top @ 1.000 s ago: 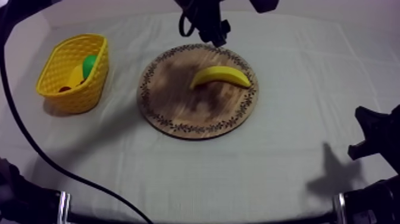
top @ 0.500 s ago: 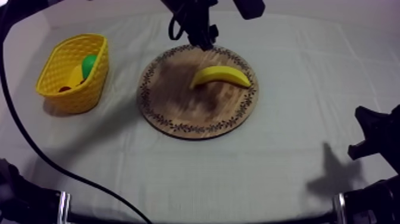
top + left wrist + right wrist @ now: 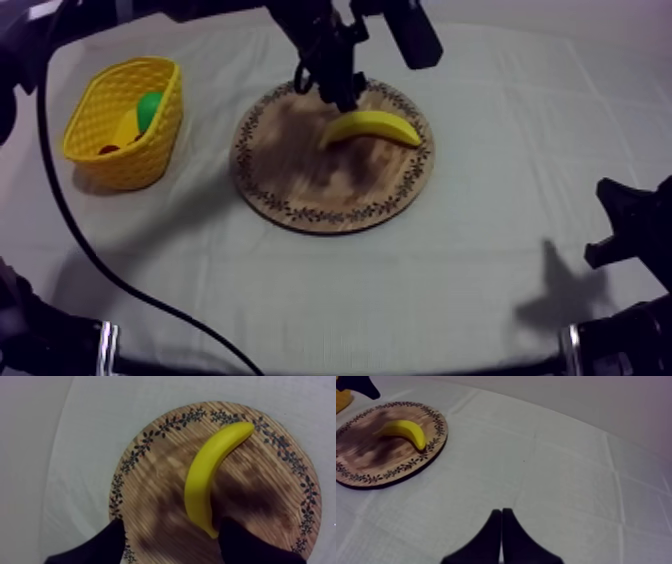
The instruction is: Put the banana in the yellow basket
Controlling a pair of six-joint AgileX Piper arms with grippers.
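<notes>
Top view: left pincer [image 3: 342, 100] hangs over the 12 o'clock rim of the round wooden board with a patterned rim [image 3: 290, 190], its tip just beside the 9 o'clock end of the curved yellow toy banana [image 3: 372, 127]. That banana lies flat on the board, at 2 o'clock from the board's centre, untouched. The yellow latticed basket [image 3: 110, 165] stands at 9 o'clock from the board, apart from it, with a green toy fruit [image 3: 150, 105] inside.

Left wrist view: the left pincer's two black fingers stand wide apart, with one banana end near one finger and nothing gripped.

Right pincer [image 3: 501, 516] rests at the 4 o'clock edge of the table [image 3: 480, 280], its fingers pressed together in a narrow wedge, holding nothing.
</notes>
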